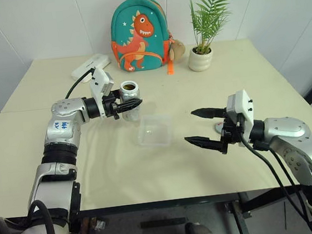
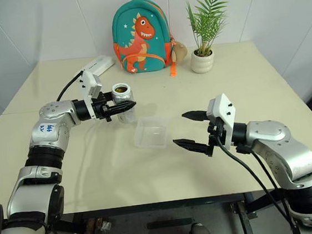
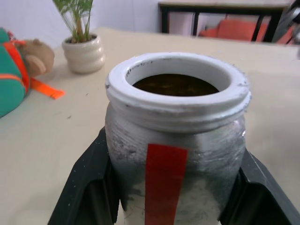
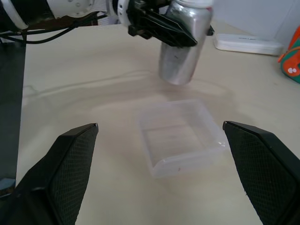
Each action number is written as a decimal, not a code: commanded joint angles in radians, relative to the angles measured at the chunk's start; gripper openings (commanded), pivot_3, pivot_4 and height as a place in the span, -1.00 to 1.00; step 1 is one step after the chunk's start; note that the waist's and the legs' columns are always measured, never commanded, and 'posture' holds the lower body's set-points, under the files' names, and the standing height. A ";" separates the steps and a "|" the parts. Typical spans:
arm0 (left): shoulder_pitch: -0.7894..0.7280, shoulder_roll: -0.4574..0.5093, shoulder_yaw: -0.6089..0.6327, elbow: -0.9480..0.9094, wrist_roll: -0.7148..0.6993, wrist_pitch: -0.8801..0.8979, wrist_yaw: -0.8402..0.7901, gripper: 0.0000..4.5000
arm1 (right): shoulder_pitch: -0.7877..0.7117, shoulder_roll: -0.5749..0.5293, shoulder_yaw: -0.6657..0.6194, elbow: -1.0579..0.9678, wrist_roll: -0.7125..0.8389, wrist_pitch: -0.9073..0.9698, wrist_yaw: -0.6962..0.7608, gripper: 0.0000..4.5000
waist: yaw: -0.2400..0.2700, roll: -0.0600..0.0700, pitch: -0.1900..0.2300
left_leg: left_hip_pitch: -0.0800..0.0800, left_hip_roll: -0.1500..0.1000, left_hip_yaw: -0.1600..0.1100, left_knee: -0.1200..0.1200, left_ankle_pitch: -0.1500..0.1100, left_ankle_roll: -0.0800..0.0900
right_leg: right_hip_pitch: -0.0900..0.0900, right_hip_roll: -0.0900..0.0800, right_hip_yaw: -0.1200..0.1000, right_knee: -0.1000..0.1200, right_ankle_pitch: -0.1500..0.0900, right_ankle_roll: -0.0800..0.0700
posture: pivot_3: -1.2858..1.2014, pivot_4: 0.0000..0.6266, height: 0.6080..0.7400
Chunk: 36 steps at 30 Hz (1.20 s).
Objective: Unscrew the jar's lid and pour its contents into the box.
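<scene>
My left gripper is shut on the jar, holding it upright a little above the table. The silvery jar has a red stripe on its side. Its white mouth is open, and dark brown contents show inside. The box, a clear shallow tub, sits on the table just in front and to the right of the jar. To the box's right, my right gripper is open and holds nothing, pointing at the box. A small grey piece, perhaps the lid, lies behind that gripper, mostly hidden.
A dinosaur backpack and a potted plant stand at the back of the table. A white oblong case lies at the back left. The beige table has open surface towards its front edge.
</scene>
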 commanded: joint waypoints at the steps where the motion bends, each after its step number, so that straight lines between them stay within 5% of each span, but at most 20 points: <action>1: -0.082 -0.002 -0.028 0.050 0.140 -0.136 0.182 -0.08 | 0.027 0.004 -0.018 -0.024 -0.027 -0.032 -0.033 0.99 | 0.006 0.000 0.000 | 0.000 0.000 0.000 0.000 0.000 0.000 | 0.000 0.000 0.000 0.000 0.000 0.000 | 0.03 -0.52 1.00; 6: -0.095 0.057 -0.214 0.063 0.585 -0.608 0.670 -0.08 | 0.056 0.015 -0.037 -0.020 -0.021 -0.042 -0.055 0.99 | 0.017 0.000 0.000 | 0.000 0.000 0.000 0.000 -0.001 0.000 | 0.000 0.000 0.000 -0.001 0.001 0.001 | 0.03 -0.52 1.00; 10: -0.089 0.113 -0.351 0.054 0.866 -0.775 0.934 -0.08 | 0.061 0.023 -0.034 -0.009 -0.027 -0.054 -0.059 0.99 | 0.024 0.000 0.000 | 0.000 0.000 0.001 0.000 -0.001 0.000 | 0.000 0.000 0.001 -0.001 0.001 0.002 | 0.03 -0.52 1.00; 14: -0.109 0.152 -0.521 0.046 1.228 -0.693 1.311 -0.08 | 0.069 0.036 -0.031 -0.003 -0.025 -0.064 -0.068 0.99 | 0.023 0.000 0.000 | 0.000 0.000 0.001 0.000 -0.001 0.000 | 0.000 0.000 0.001 -0.002 0.001 0.003 | 0.03 -0.52 1.00; 18: -0.112 0.125 -0.594 0.052 1.373 -0.613 1.547 -0.08 | 0.080 0.059 -0.024 -0.004 -0.024 -0.069 -0.078 0.99 | 0.023 0.000 0.000 | -0.001 0.000 0.002 0.000 -0.001 0.000 | 0.000 0.000 0.001 -0.002 0.002 0.003 | 0.03 -0.52 1.00; 31: -0.084 0.141 -0.650 -0.089 1.490 -0.545 1.558 -0.08 | 0.098 0.123 -0.011 0.010 -0.037 -0.101 -0.090 0.99 | 0.019 0.000 0.000 | 0.000 0.000 0.002 0.000 -0.001 0.000 | 0.000 0.000 0.001 -0.001 0.002 0.003 | 0.03 -0.52 1.00; 36: -0.084 0.146 -0.622 -0.073 1.422 -0.585 1.497 -0.08 | 0.091 0.133 -0.002 0.038 -0.052 -0.124 -0.083 0.99 | 0.023 0.000 0.000 | 0.000 0.000 0.002 0.000 -0.001 0.000 | 0.000 0.000 0.001 0.000 0.002 0.003 | 0.03 -0.52 1.00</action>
